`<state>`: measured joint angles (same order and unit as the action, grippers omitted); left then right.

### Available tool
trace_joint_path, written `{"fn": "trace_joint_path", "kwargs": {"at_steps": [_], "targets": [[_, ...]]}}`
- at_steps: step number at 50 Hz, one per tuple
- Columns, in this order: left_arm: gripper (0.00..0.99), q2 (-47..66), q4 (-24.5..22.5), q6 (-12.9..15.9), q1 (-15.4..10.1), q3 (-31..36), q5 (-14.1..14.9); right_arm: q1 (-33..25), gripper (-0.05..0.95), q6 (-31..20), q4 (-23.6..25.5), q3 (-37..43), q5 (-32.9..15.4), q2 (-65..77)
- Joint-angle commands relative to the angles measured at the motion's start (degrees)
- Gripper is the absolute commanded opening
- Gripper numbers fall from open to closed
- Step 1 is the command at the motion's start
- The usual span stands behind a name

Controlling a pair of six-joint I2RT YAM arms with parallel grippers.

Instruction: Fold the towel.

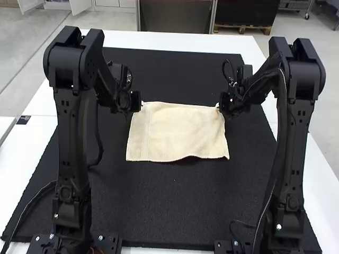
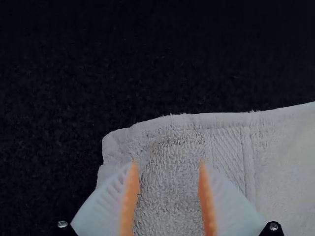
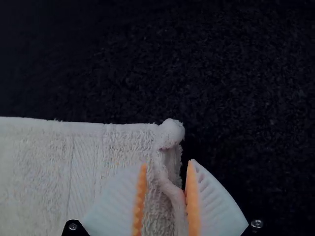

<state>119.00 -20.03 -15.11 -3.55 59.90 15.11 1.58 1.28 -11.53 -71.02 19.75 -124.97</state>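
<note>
Centrally, a pale cream towel (image 1: 177, 132) is shown lying spread on a black mat (image 1: 159, 211), by which much of a white table (image 1: 159, 39) is covered. A roughly rectangular outline is presented, longer from side to side than from front to back. The near edge is curved into a shallow wave right of its middle, while the far edge is drawn nearly straight. Soft, low ripples are seen across the cloth, and its left side is marked by a narrow band parallel to the side edge.

In the left wrist view, a looped terry pile is revealed, crossed near the corner by a flat-woven, ribbed strip; the hem is thick and rounded, and a small step is formed in the side edge. In the right wrist view, the far right corner is puckered into a small rounded knob, from which a raised, rope-like fold is run along the side edge; a second woven band is visible farther in.

The left gripper (image 1: 141, 105) is held open at the far left corner, its fingers parted above the pile. The right gripper (image 1: 217, 106) is likewise open at the far right corner, with the raised fold situated between its parted fingers
</note>
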Motion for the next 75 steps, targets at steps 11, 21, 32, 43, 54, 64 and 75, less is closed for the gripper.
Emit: {"fn": "trace_joint_path", "kwargs": {"at_steps": [11,21,32,43,54,64,75], "targets": [[0.321,4.4,0.5,-1.8,-0.4,3.7,1.3,-1.1,0.19,0.2,-0.1,-1.0,2.2,-0.6],[0.210,4.3,1.0,-1.6,-0.8,4.3,1.1,-1.2,0.11,0.0,-0.1,-0.8,3.4,-0.5],[0.754,3.8,0.9,-0.5,-0.9,4.5,0.8,-1.5,0.08,-0.2,-0.2,-0.7,4.0,-0.5],[0.869,3.3,2.5,1.1,-0.4,5.2,-0.9,-1.5,0.08,-0.5,-0.2,-0.6,4.2,-0.5],[0.885,1.1,5.8,3.2,2.0,7.1,-1.7,-1.7,0.08,-1.2,-0.2,-0.3,4.3,-0.5],[0.884,-1.4,8.1,5.6,1.6,8.0,-1.7,-1.1,0.08,-1.2,-0.2,0.2,4.3,-0.5],[0.879,1.0,7.1,3.8,1.5,6.2,-1.7,0.1,0.08,-0.8,-0.2,0.3,4.2,-0.5]]}}
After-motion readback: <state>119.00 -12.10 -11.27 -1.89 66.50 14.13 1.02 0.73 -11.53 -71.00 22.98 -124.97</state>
